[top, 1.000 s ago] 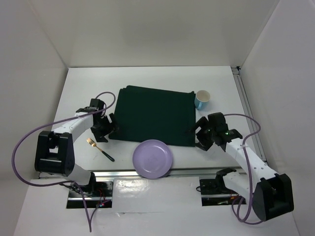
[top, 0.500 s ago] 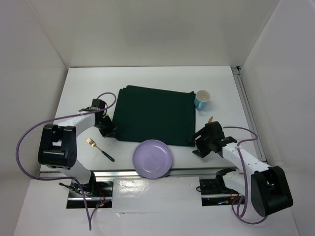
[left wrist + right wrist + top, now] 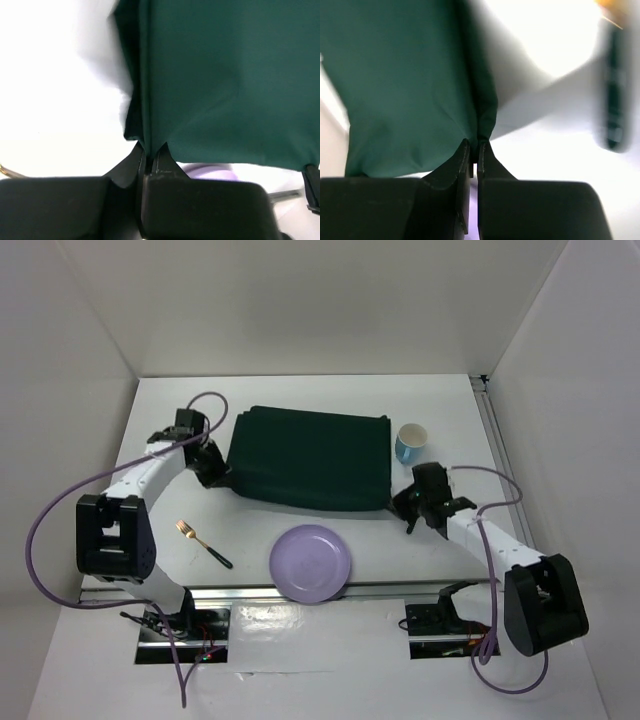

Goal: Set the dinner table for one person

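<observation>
Overhead view: the white tabletop (image 3: 300, 390) fills the middle of the frame, from the arm bases at the bottom to the back wall. A metal rail (image 3: 497, 455) runs down its right edge. A dark green cloth (image 3: 310, 460) lies at centre frame.

Left claw (image 3: 214, 472): at the cloth's lower left corner, fingers together and clamped on the fabric. The left wrist view confirms a fold of cloth pinched between the tips.

Right claw (image 3: 402, 503): at the cloth's lower right corner, likewise closed on the fabric edge. The right wrist view confirms this.

A lilac plate (image 3: 310, 562) sits below the cloth at lower centre, apart from it. A fork (image 3: 203, 543) with a gold head and dark handle lies at lower left, left of the plate. A light blue cup (image 3: 411, 443) stands upright just beside the cloth's upper right corner.

Right wrist view, upper right: a dark handle (image 3: 612, 100) with a gold end, too blurred to identify.
</observation>
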Tool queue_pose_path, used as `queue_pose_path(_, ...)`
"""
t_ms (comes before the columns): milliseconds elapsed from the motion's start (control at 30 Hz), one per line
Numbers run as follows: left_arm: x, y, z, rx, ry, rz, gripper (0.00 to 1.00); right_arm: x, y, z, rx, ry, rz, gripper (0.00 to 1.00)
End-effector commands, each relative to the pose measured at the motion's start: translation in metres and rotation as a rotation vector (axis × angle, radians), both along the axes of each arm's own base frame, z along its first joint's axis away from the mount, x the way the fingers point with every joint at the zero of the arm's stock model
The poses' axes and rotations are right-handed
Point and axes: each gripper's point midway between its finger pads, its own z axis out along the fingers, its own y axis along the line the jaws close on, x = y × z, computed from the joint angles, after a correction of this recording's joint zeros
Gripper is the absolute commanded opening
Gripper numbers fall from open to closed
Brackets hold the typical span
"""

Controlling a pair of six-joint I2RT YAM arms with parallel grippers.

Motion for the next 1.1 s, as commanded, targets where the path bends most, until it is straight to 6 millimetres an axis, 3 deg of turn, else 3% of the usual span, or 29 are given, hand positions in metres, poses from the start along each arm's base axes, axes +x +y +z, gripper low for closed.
queue_pose_path(0, 0.047, 0.015, 0.075, 0.018, -0.195, -0.009, 0.0, 0.069, 0.006, 0.096, -0.074, -0.299, 0.054, 0.0)
queue_pose_path(67, 0.057, 0.016, 0.111, 0.001, -0.257, -0.025, 0.0, 0.088, 0.009, 0.132, -0.116, -0.372, 0.102, 0.0)
queue_pose_path(100, 0.073, 0.02, 0.152, -0.006, -0.355, -0.019, 0.0, 0.104, 0.015, 0.169, -0.114, -0.44, 0.118, 0.0)
queue_pose_path(167, 0.08, 0.021, 0.19, -0.017, -0.437, -0.03, 0.0, 0.113, 0.019, 0.204, -0.127, -0.517, 0.145, 0.0)
queue_pose_path(200, 0.084, 0.026, 0.221, -0.014, -0.506, -0.032, 0.0, 0.119, 0.022, 0.237, -0.115, -0.586, 0.149, 0.0)
queue_pose_path(267, 0.083, 0.028, 0.251, -0.031, -0.572, -0.036, 0.0, 0.12, 0.026, 0.261, -0.108, -0.64, 0.173, 0.0)
queue_pose_path(300, 0.08, 0.035, 0.276, -0.027, -0.637, -0.024, 0.0, 0.119, 0.025, 0.283, -0.1, -0.682, 0.168, 0.0)
queue_pose_path(400, 0.069, 0.046, 0.31, -0.032, -0.722, -0.019, 0.0, 0.109, 0.027, 0.308, -0.087, -0.73, 0.188, 0.0)
queue_pose_path(567, 0.055, 0.054, 0.342, -0.04, -0.794, -0.025, 0.0, 0.098, 0.023, 0.346, -0.074, -0.805, 0.178, 0.0)
queue_pose_path(633, 0.054, 0.054, 0.347, -0.051, -0.807, -0.033, 0.0, 0.097, 0.023, 0.356, -0.078, -0.828, 0.18, 0.0)
queue_pose_path(733, 0.067, 0.052, 0.344, -0.079, -0.815, -0.05, 0.0, 0.11, 0.026, 0.362, -0.1, -0.848, 0.191, 0.0)
queue_pose_path(933, 0.106, 0.041, 0.33, -0.194, -0.802, -0.137, 0.0, 0.163, 0.028, 0.378, -0.13, -0.909, 0.191, 0.0)
queue_pose_path(967, 0.119, 0.04, 0.323, -0.221, -0.788, -0.146, 0.0, 0.182, 0.034, 0.368, -0.135, -0.9, 0.209, 0.0)
queue_pose_path(1000, 0.128, 0.035, 0.326, -0.238, -0.81, -0.165, 0.0, 0.192, 0.027, 0.384, -0.141, -0.941, 0.201, 0.0)
queue_pose_path(1033, 0.137, 0.035, 0.324, -0.246, -0.818, -0.176, 0.0, 0.202, 0.024, 0.388, -0.145, -0.951, 0.191, 0.0)
queue_pose_path(1067, 0.141, 0.028, 0.338, -0.276, -0.847, -0.197, 0.0, 0.211, 0.024, 0.389, -0.141, -0.953, 0.197, 0.0)
